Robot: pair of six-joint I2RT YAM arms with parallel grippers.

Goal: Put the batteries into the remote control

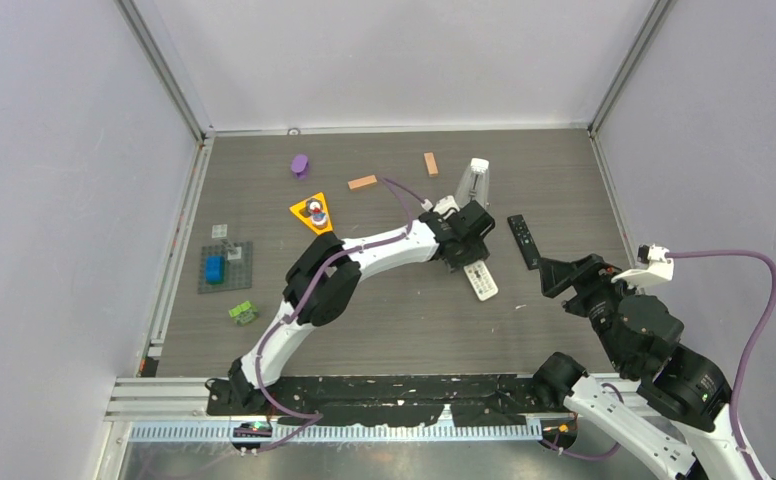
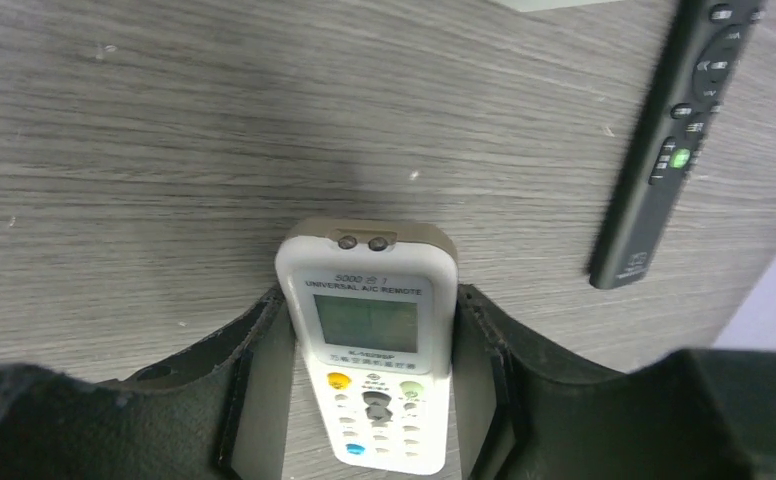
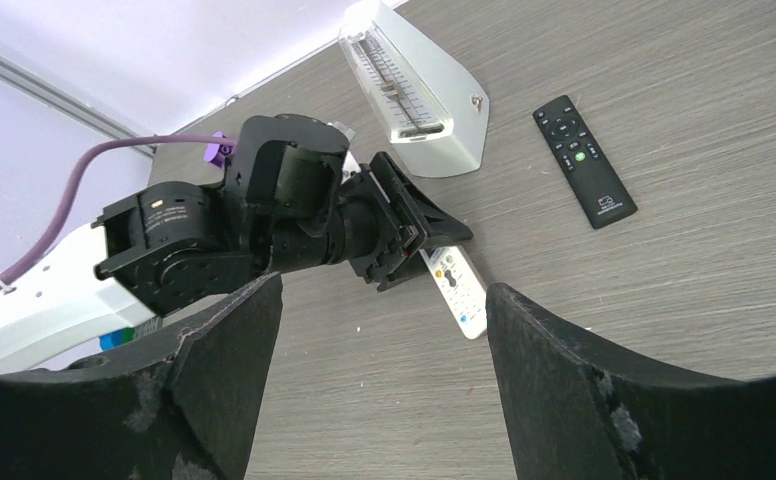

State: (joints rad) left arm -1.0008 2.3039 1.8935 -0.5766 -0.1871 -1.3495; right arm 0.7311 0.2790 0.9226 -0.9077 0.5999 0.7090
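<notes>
Grey wood-grain table, pale walls on three sides. White remote is held tilted right of centre, buttons and screen up, so the battery door is probably underneath and it likely needs a flip. Left gripper straddles its top end about half open, with the pads against both long sides. It looks clamped on the remote, which is lifted at its top end. Right gripper hangs wide apart with nothing between the fingers, near the right side and aimed at the remote. Batteries are not clearly found: small red and dark bits sit on the yellow triangle, well apart to the left, too small to tell. The remote is probably light, hollow, stiff plastic with smooth sides that could slip. Best hold is across the long sides mid-body, off the buttons and the screen. Black remote lies near on its right and the white metronome just beyond, so it is tight there. There is open table toward the arm bases and to the left for turning it over.
</notes>
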